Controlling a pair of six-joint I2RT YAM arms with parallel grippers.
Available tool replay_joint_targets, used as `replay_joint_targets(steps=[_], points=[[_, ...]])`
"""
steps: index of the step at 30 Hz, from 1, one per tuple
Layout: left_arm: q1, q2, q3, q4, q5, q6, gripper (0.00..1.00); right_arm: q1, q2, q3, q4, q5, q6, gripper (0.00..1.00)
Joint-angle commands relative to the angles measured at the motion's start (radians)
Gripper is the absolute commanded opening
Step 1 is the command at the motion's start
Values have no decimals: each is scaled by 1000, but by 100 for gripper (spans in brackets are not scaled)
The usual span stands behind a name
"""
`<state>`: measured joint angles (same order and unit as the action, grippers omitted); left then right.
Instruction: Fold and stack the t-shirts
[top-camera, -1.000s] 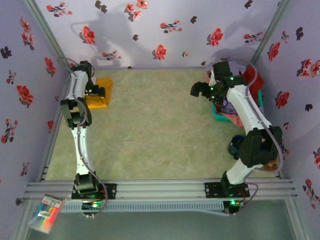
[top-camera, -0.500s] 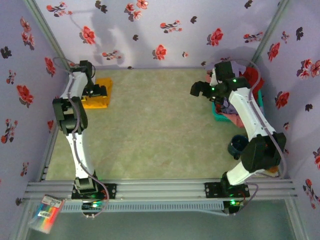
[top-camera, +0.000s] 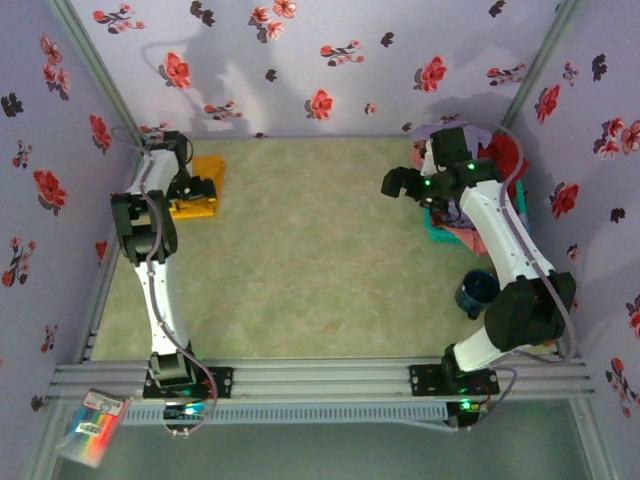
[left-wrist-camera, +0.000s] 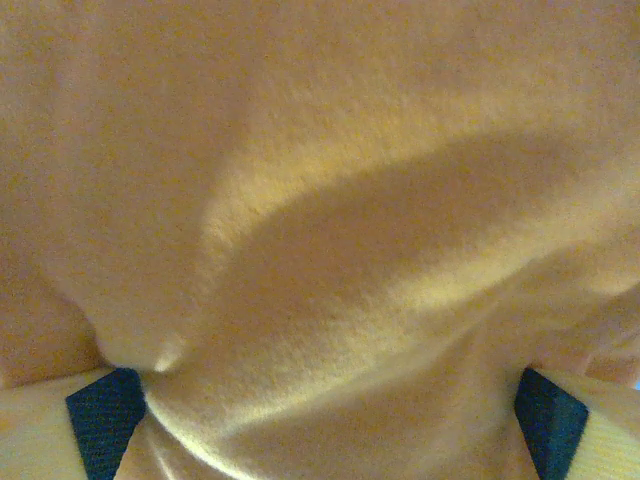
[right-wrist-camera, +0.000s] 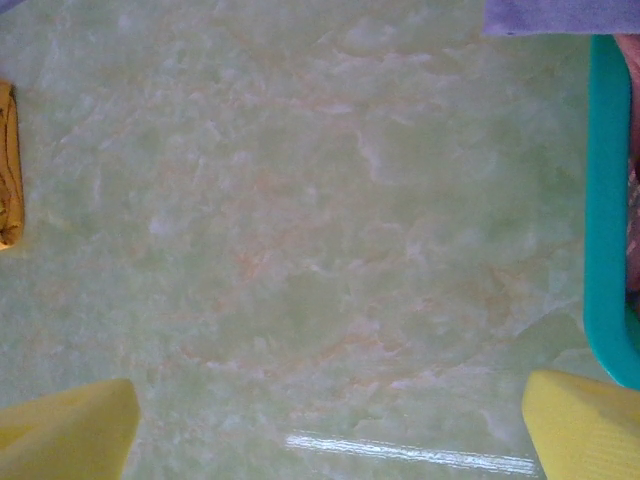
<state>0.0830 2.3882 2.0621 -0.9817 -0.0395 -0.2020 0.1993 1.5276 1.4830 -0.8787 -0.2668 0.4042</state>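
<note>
We see a pale green table (top-camera: 300, 250). An orange-yellow shirt (top-camera: 210, 168) lies on it at the far left. A teal basket (top-camera: 436, 226) and a dark blue round thing (top-camera: 477, 292) sit at the right.

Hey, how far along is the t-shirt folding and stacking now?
Looks done: the orange-yellow shirt lies as a compact folded bundle at the far left of the table. In hand: nothing gripped; the left gripper hangs close over that bundle, fingers open; the right gripper is open above bare table beside the teal basket. Left: the red shirt and other cloth sit heaped at the basket, so no stack yet.
</note>
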Motion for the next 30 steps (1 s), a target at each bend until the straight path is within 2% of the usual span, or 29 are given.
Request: replay_joint_targets(steps=[1, 10, 14, 18, 27, 30], points=[[31, 76, 66, -37, 25, 40, 100, 5, -14, -22, 24, -9, 12, 99], [60, 224, 330, -129, 27, 127, 99, 4, 33, -12, 18, -16, 13, 99], [66, 276, 424, -153, 26, 126, 100, 3, 68, 11, 14, -25, 22, 99], [72, 294, 441, -134, 53, 115, 99, 3, 97, 45, 3, -23, 22, 99], [60, 286, 428, -98, 218, 44, 99, 5, 109, 65, 16, -22, 39, 99], [49, 266, 403, -75, 225, 18, 99, 5, 102, 69, 11, -22, 39, 99]])
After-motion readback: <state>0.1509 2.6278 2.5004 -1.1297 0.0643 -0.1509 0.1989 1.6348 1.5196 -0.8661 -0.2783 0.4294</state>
